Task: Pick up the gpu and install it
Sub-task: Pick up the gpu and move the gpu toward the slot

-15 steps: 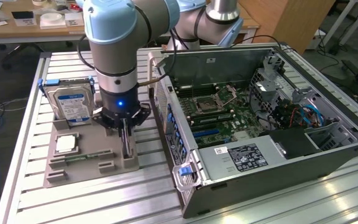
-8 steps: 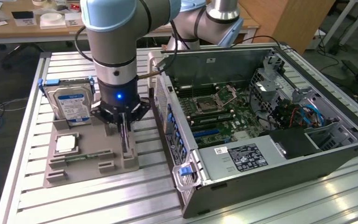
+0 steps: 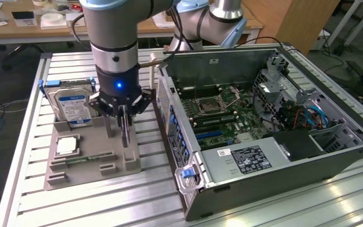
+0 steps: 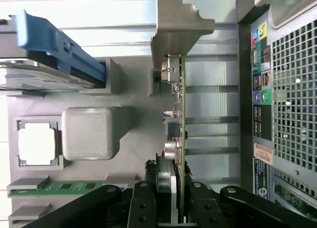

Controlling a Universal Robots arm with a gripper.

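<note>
The gripper (image 3: pixel 124 117) is clamped on the upper edge of the gpu (image 3: pixel 126 135), which hangs on edge straight beneath it, its lower end clear of the grey holder (image 3: pixel 74 177) on the surface (image 3: pixel 106 208). The open computer case (image 3: pixel 263 142) stands just beside the gripper, and the hard drive (image 3: pixel 71 106) is near its other side.

Grey fixture tray (image 3: pixel 81 174) on slatted table (image 3: pixel 74 208): hard drive (image 3: pixel 73 106) upright at one end, CPU (image 3: pixel 66 145) flat mid-tray, memory stick (image 3: pixel 83 160) slotted in. Open PC case (image 3: pixel 282 179) just beside tray.
</note>
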